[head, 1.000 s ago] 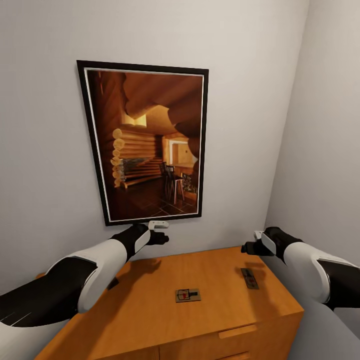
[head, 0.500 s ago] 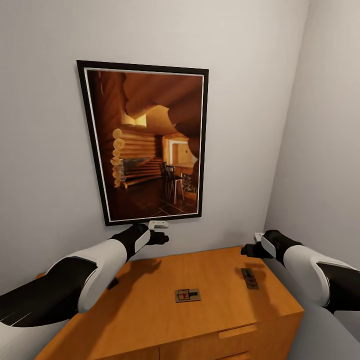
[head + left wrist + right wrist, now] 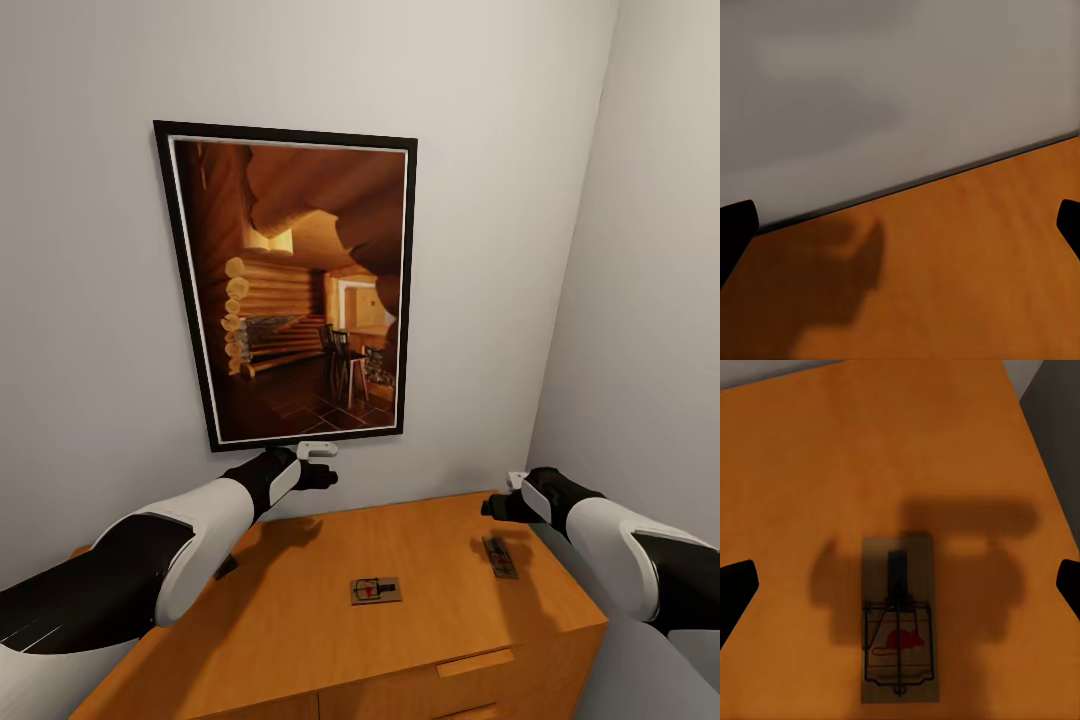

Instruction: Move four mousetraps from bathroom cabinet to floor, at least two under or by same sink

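your right gripper [image 3: 497,505] hangs above the right end of the cabinet [image 3: 420,640] top with its fingers [image 3: 736,585] spread wide and nothing between them. directly below it, in its shadow, lies a mousetrap [image 3: 898,622], flat on the wood near the right edge; the head view shows this same mousetrap [image 3: 499,557] just in front of the gripper. a second mousetrap [image 3: 375,590] sits near the middle of the top, well apart from the first. your left gripper [image 3: 318,470] hovers close to the wall above the cabinet's back edge, its fingers [image 3: 736,225] also apart and empty. i'd judge the trap light, stiff and very thin, so it may skid on the smooth wood as the fingers close. take it across the short width of the board, pads on the two long edges, clear of the wire parts and the red spot
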Motion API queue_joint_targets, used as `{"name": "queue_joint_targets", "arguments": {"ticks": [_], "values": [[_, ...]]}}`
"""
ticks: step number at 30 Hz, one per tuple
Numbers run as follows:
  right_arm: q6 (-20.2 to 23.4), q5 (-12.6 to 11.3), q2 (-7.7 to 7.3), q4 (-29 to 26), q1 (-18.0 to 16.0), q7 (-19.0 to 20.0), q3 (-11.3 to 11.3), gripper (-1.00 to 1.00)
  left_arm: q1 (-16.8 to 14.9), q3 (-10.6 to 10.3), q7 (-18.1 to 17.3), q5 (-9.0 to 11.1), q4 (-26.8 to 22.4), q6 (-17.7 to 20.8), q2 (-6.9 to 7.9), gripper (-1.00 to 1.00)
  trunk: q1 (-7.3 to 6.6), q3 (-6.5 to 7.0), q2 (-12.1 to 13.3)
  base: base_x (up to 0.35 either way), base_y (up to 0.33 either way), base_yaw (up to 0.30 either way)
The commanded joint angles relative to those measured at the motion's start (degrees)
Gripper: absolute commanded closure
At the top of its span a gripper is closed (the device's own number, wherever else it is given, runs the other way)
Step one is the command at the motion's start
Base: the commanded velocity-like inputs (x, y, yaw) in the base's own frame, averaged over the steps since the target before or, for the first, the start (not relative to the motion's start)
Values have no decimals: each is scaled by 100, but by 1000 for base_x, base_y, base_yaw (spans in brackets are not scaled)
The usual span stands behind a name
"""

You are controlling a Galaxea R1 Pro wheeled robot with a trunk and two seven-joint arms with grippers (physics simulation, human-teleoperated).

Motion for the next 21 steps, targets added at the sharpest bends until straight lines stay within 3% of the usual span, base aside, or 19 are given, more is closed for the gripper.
{"name": "queue_joint_targets", "arguments": {"ticks": [1, 21], "values": [[16, 61, 0, 0, 14, 26, -43, -100, -1, -49, -6, 48, -6, 25, 0, -100, 2, -3, -5, 0, 0, 0], [-104, 62, 19, 4, 296, 26, -43, -100, -1, -49, -6, 42, -7, 25, 0, -100, 2, -3, -5, 0, 0, 0]]}}
